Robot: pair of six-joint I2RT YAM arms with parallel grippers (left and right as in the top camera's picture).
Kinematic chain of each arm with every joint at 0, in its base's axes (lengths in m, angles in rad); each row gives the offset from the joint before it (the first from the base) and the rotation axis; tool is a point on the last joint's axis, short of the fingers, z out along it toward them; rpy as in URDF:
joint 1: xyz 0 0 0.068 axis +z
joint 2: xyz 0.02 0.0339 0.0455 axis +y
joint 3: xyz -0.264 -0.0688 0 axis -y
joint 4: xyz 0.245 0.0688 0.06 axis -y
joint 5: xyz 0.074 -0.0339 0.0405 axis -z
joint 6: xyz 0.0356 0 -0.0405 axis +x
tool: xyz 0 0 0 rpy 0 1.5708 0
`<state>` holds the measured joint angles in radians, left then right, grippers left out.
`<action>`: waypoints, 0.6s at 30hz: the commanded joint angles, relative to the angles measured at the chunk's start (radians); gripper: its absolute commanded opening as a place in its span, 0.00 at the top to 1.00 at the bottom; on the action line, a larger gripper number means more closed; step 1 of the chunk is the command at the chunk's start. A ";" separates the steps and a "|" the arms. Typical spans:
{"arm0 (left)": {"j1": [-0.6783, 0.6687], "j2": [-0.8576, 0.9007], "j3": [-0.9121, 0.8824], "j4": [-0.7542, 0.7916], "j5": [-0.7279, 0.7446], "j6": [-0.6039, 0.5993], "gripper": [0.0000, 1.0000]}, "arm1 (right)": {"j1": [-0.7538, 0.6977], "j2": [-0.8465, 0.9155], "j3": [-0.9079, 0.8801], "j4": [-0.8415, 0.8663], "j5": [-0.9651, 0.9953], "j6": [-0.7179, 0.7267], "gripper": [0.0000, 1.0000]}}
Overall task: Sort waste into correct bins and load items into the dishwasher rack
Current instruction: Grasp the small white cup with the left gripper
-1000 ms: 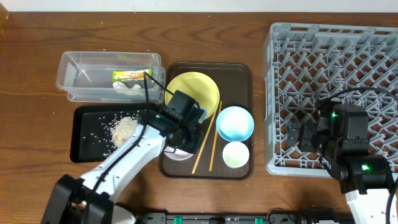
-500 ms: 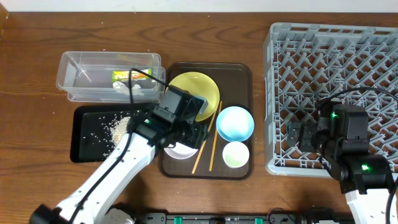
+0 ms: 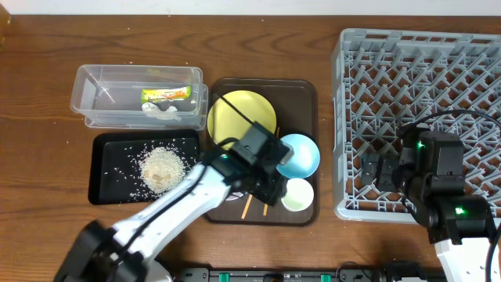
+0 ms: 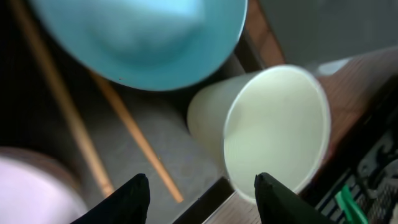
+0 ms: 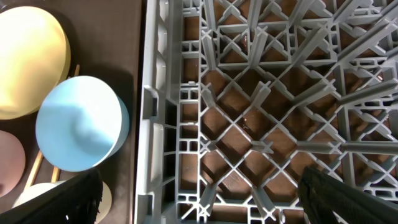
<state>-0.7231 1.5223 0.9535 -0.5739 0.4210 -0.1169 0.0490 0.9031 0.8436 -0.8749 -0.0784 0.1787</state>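
My left gripper (image 3: 266, 186) (image 4: 202, 193) is open and empty, low over the brown serving tray (image 3: 301, 90). It hangs between the wooden chopsticks (image 4: 134, 143) and the small pale cup (image 3: 297, 194) (image 4: 273, 127). The light blue bowl (image 3: 299, 154) (image 4: 143, 37) stands just beyond. The yellow plate (image 3: 239, 116) lies at the tray's back. The white bowl (image 4: 28, 186) shows at the left edge of the left wrist view and is hidden under my arm in the overhead view. Rice (image 3: 160, 168) lies piled on the black tray (image 3: 109, 192). The wrapper (image 3: 166, 95) and tissue (image 3: 160, 110) lie in the clear tub (image 3: 94, 82). My right gripper (image 3: 376, 168) (image 5: 199, 186) is open and empty over the grey rack's (image 3: 423, 78) left side.
The rack (image 5: 249, 124) holds nothing in view. Its left wall stands close to the serving tray's right rim. Scattered rice grains spread across the black tray around the pile.
My left gripper has swung right, from over the white bowl to over the chopsticks and cup. The rice pile now shows uncovered. The right arm has not moved.
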 commanded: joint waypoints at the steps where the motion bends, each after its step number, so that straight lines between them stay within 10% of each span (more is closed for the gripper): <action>1: -0.024 0.070 0.012 0.008 0.013 -0.021 0.43 | -0.003 -0.002 0.020 -0.005 -0.005 0.007 0.01; 5: -0.036 0.121 0.012 0.018 0.013 -0.021 0.46 | -0.003 -0.002 0.020 -0.008 -0.004 0.007 0.01; 12: -0.035 0.123 0.012 0.022 0.013 -0.028 0.79 | -0.003 -0.002 0.020 -0.012 -0.004 0.007 0.01; 18: -0.012 0.074 0.014 -0.001 0.013 -0.028 0.81 | -0.003 -0.002 0.020 -0.011 -0.004 0.007 0.01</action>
<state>-0.7525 1.6402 0.9535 -0.5671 0.4278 -0.1425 0.0490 0.9031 0.8436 -0.8860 -0.0784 0.1787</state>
